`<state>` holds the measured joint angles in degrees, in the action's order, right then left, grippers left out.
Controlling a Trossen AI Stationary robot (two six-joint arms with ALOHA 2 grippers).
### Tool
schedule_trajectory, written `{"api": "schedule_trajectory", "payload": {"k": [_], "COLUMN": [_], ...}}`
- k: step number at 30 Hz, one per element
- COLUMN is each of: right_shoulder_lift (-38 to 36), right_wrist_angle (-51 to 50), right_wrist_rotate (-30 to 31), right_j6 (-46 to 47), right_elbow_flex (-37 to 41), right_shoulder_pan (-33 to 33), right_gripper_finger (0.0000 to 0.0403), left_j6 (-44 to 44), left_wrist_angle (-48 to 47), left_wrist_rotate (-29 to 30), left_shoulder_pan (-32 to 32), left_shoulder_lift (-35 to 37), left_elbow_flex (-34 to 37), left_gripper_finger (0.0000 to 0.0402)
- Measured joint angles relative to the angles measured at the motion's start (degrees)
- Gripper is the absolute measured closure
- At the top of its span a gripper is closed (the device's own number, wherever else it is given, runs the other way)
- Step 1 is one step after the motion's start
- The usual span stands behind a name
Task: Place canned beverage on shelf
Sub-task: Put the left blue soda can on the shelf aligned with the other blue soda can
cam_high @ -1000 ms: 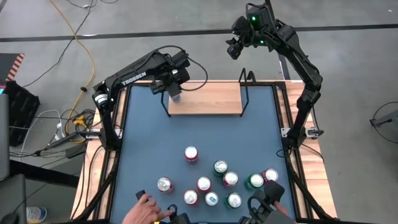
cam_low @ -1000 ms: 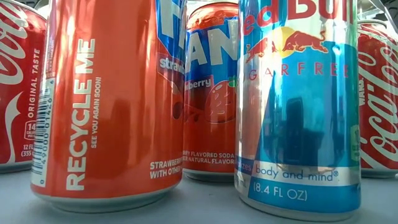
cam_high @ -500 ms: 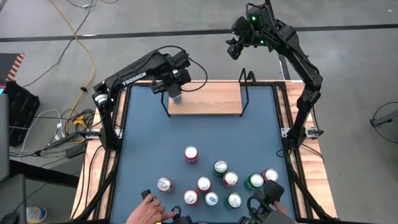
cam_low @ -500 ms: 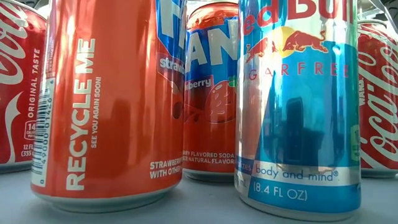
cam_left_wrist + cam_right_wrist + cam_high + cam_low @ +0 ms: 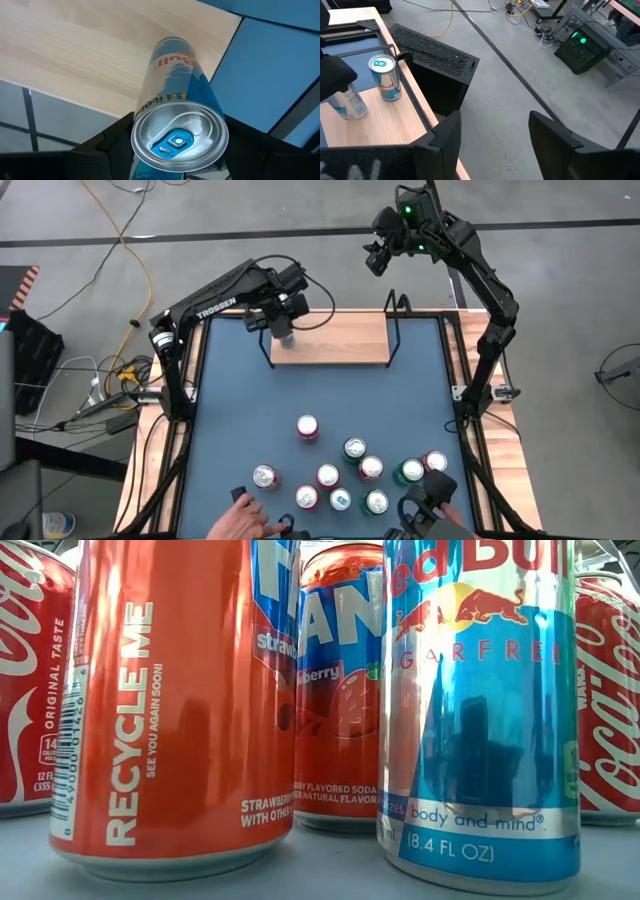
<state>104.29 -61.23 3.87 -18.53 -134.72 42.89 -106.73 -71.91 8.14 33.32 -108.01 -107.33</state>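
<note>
The shelf (image 5: 335,338), a light-wood board with black wire ends, lies at the table's far edge. My left gripper (image 5: 284,315) is over the shelf's left end, shut on a slim blue-and-silver Red Bull can (image 5: 175,100), which also shows in the high view (image 5: 285,337). A second Red Bull can (image 5: 384,77) stands upright on the board by the wire end. My right gripper (image 5: 375,260) is open and empty, raised beyond the table's far edge. My left gripper pinches the can's wall just below its top rim (image 5: 140,150), one finger (image 5: 112,142) on each side. The fingers come from above, slanting down, and lie across the can. The can leans a little, its bottom end (image 5: 172,47) at the board; I cannot tell whether it rests there.
Several cans stand in a cluster (image 5: 350,470) on the blue table top near its near edge, one red can (image 5: 307,427) apart. The low view shows them close up: a Fanta (image 5: 170,700) and a Red Bull (image 5: 480,710). A person's hand (image 5: 240,525) is at the near edge.
The person's hand at the near edge has moved a little to the right. Both grippers and the held can stay where they were.
</note>
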Motion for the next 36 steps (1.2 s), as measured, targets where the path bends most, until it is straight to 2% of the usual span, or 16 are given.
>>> {"api": "schedule_trajectory", "payload": {"k": [9, 12, 20, 23, 29, 33, 36], "right_shoulder_lift": [0.0, 0.0, 0.0, 0.0, 0.0, 0.0, 0.0], "right_wrist_angle": [-0.2, -0.7, -1.8, -1.7, -1.7, -1.7, -1.7], "right_wrist_rotate": [0.0, 0.0, 0.0, 0.0, 0.0, 0.0, 0.0], "right_j6": [-1.1, -1.3, -1.5, -1.5, -1.5, -1.5, -1.5], "right_elbow_flex": [0.0, 0.0, 0.0, 0.0, 0.0, 0.0, 0.0], "right_shoulder_pan": [0.0, 0.0, 0.0, 0.0, 0.0, 0.0, 0.0], "right_gripper_finger": [0.0186, 0.0186, 0.0186, 0.0186, 0.0186, 0.0186, 0.0186], "left_j6": [-0.5, 1.2, 1.9, 4.4, 15.5, 16.9, 16.6], "left_wrist_angle": [0.1, 0.5, 1.7, 2.5, 3.5, 3.8, 3.1], "left_wrist_rotate": [0.9, 3.2, 3.1, 2.8, 1.7, 2.5, 3.5], "left_shoulder_pan": [-0.4, -0.9, -0.9, -0.9, -1.6, -2.3, -2.9], "left_shoulder_lift": [-1.4, -1.6, -1.7, -1.7, -1.7, -1.7, -1.7], "left_elbow_flex": [0.0, 0.0, 0.0, 0.0, 0.0, 0.0, 0.0], "left_gripper_finger": [0.0175, 0.0175, 0.0175, 0.0175, 0.0156, 0.0142, 0.0147]}}
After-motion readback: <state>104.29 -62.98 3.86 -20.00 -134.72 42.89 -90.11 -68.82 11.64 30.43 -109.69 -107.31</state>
